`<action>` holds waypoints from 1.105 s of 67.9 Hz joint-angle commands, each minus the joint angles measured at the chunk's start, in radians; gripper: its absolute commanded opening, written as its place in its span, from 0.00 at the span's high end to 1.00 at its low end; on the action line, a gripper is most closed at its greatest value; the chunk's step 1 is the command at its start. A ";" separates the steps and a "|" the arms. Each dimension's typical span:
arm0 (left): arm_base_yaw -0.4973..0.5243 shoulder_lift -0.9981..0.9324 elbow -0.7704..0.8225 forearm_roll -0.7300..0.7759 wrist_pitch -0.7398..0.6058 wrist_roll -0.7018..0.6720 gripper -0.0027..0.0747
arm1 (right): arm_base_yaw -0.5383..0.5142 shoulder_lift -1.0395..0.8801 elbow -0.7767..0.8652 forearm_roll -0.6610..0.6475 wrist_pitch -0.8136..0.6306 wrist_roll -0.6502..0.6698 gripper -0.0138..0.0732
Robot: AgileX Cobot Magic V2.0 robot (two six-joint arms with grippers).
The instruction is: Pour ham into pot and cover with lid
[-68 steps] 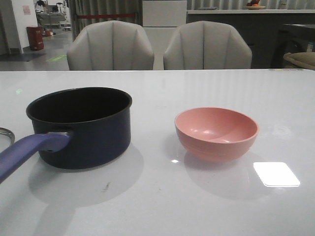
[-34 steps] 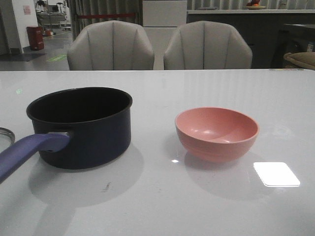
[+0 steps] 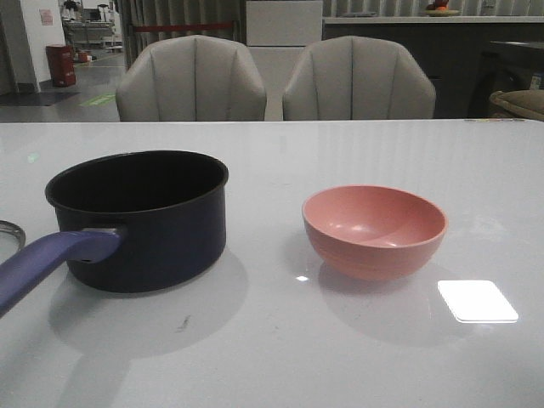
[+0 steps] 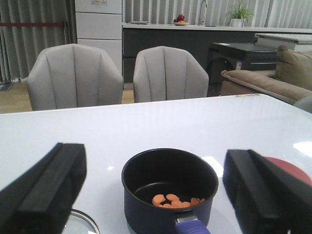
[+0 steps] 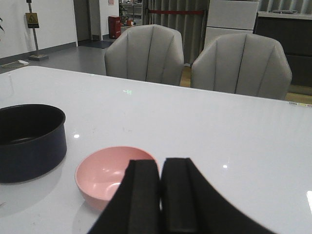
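Observation:
The dark navy pot (image 3: 140, 217) stands at the table's left, its purple-blue handle (image 3: 47, 259) pointing to the near left. The left wrist view shows several orange-pink ham pieces (image 4: 175, 200) lying inside the pot (image 4: 168, 187). The lid shows only as a steel-rimmed edge at the far left (image 3: 7, 234) and beside the pot (image 4: 83, 223). The pink bowl (image 3: 374, 229) stands empty to the right. My left gripper (image 4: 156, 195) is open, well short of the pot. My right gripper (image 5: 161, 195) is shut and empty, near the bowl (image 5: 109, 178). Neither gripper shows in the front view.
Two grey chairs (image 3: 191, 81) (image 3: 357, 81) stand behind the table's far edge. A bright patch of reflected light (image 3: 478, 300) lies on the white table at the near right.

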 commanded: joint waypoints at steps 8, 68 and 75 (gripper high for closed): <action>0.021 0.151 -0.142 0.051 0.003 -0.089 0.07 | 0.000 0.010 -0.026 -0.008 -0.086 -0.009 0.67; 0.370 1.266 -0.742 0.064 0.533 -0.149 0.07 | 0.000 0.010 -0.026 -0.008 -0.086 -0.009 0.67; 0.408 1.359 -0.805 0.055 0.568 -0.142 0.07 | 0.000 0.010 -0.026 -0.008 -0.086 -0.009 0.67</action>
